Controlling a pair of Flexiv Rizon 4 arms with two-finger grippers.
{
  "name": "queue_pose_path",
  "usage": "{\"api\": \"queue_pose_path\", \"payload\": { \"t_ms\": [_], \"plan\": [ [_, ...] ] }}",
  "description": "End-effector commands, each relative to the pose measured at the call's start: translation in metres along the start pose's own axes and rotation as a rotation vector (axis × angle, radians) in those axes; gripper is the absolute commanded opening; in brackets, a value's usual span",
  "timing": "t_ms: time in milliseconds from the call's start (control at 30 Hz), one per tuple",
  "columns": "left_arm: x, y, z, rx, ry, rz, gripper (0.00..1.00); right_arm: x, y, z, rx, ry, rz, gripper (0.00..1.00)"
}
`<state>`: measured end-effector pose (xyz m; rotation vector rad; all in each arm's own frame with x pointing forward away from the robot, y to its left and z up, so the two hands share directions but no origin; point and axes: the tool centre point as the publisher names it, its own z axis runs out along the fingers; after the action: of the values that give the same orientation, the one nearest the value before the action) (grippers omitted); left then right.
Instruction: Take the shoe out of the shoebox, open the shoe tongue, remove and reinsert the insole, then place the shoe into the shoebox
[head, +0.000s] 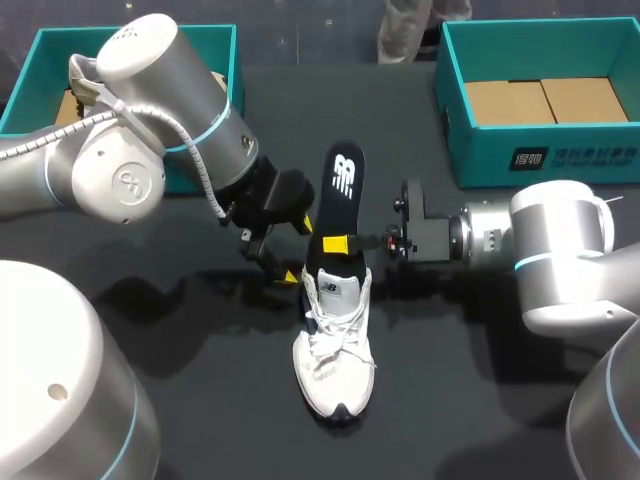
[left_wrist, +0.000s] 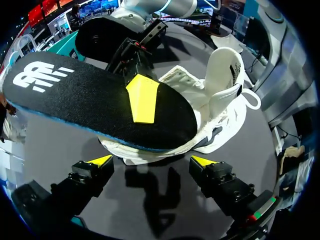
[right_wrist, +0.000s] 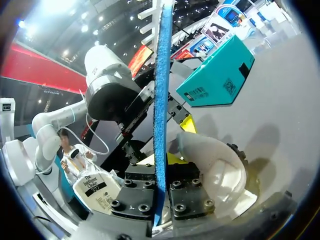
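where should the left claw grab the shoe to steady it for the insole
Probably the heel of the shoe, low, left claw coming in from its own side: it sits sole down, and the right claw holds the insole over the opening.

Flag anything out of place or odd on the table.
Only the black insole stands out: it juts out of the white shoe past the heel, pinched in the right gripper. That suits the insole step and is not a fault. The left gripper hangs open beside the shoe. Nothing looks spilled or damaged.
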<state>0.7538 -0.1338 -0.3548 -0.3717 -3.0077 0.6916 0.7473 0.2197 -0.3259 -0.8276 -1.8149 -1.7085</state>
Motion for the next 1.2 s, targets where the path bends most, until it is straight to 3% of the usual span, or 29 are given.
{"api": "queue_pose_path", "payload": {
  "t_ms": [33,200,400,567,1033,1167,1200],
  "plan": [
    [0.000,0.000,0.000,-0.001,0.000,0.001,1.00,0.001,-0.015,0.002,-0.007,-0.011,0.017,0.00],
    [0.000,0.000,0.000,-0.001,0.000,0.001,1.00,0.003,-0.026,0.003,-0.007,-0.009,0.036,0.00],
    [0.000,0.000,0.000,-0.001,0.000,0.001,1.00,0.008,-0.023,0.006,0.005,-0.009,0.023,0.00],
    [0.000,0.000,0.000,-0.001,0.000,0.001,1.00,0.012,-0.012,0.007,0.014,-0.005,-0.018,0.24],
    [0.000,0.000,0.000,-0.001,0.000,0.001,1.00,0.017,0.023,0.006,0.047,-0.027,-0.112,0.19],
    [0.000,0.000,0.000,-0.001,0.000,0.001,1.00,0.014,0.029,0.005,0.047,-0.026,-0.117,0.09],
    [0.000,0.000,0.000,-0.001,0.000,0.001,1.00,0.013,0.030,0.005,0.046,-0.025,-0.116,0.00]
  ]
}}
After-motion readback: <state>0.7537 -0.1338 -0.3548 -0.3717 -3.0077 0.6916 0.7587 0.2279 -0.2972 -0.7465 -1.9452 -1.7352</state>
